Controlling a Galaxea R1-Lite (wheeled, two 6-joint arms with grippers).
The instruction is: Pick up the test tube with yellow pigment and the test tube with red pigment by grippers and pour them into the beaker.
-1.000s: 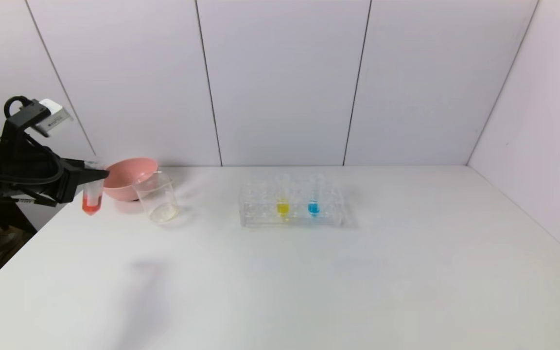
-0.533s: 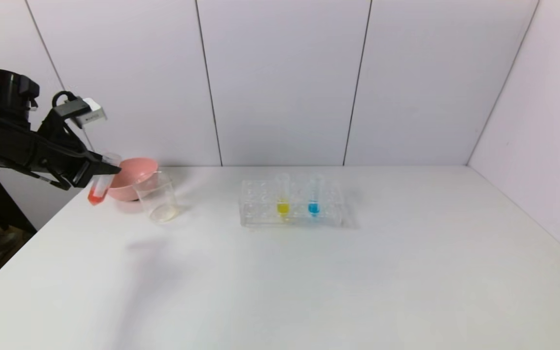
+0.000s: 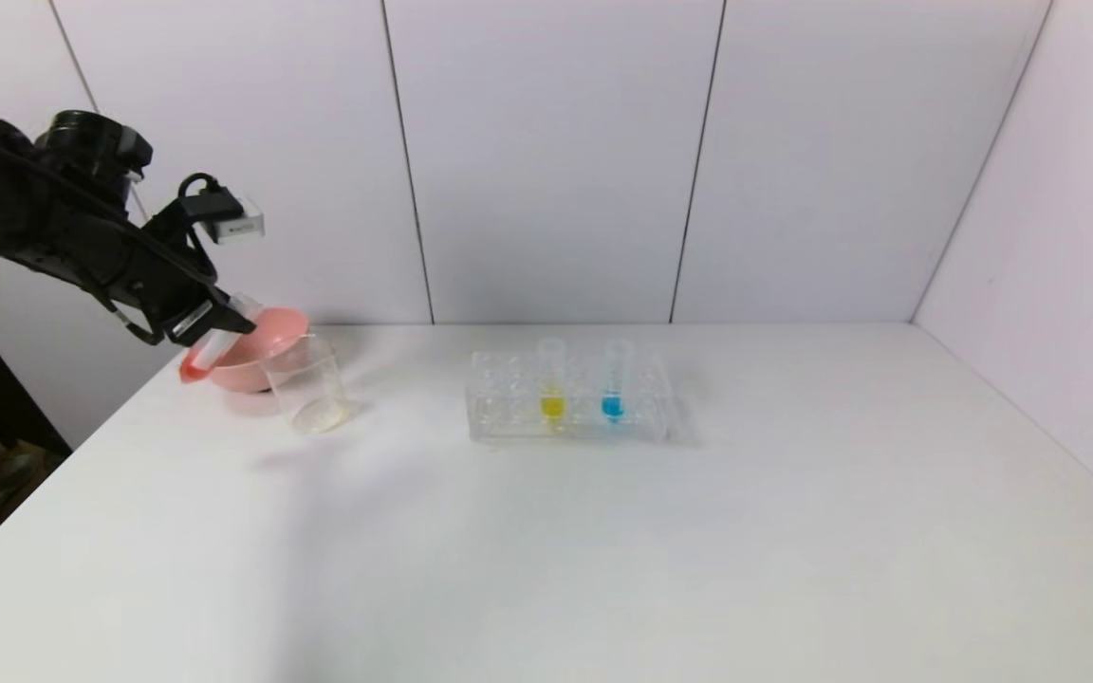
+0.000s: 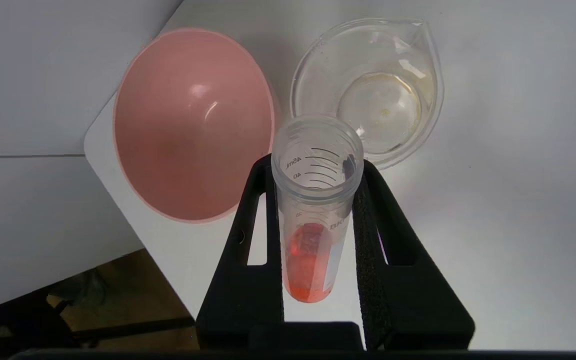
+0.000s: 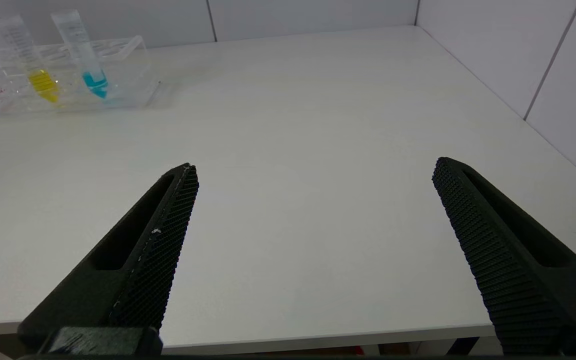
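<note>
left gripper [image 3: 214, 327]: raised at the table's far left corner, clenched on the red tube [image 3: 208, 349], fingers [image 4: 368, 220] pressed to both sides of it just under the rim.
red tube: tilted steeply, open mouth up toward the pink bowl [image 3: 267, 332] and the beaker [image 3: 305, 384], red liquid pooled at the low end; in the wrist view its mouth [image 4: 317, 150] sat in front of the beaker's near rim.
beaker: upright on the table [image 3: 546, 550], just beside the bowl, lip pointing away from it; clear, with a faint pale film at the bottom [image 4: 380, 105].
yellow tube [image 3: 552, 384]: upright in the clear rack [image 3: 570, 398] mid-table, well apart from the beaker.
blue tube [image 3: 613, 384]: in the same rack, just to the yellow tube's right.
right gripper [image 5: 313, 172]: out of the head view; wrist view showed it released, fingers [image 5: 168, 220] spread wide, low over the table's near edge, rack far off.
</note>
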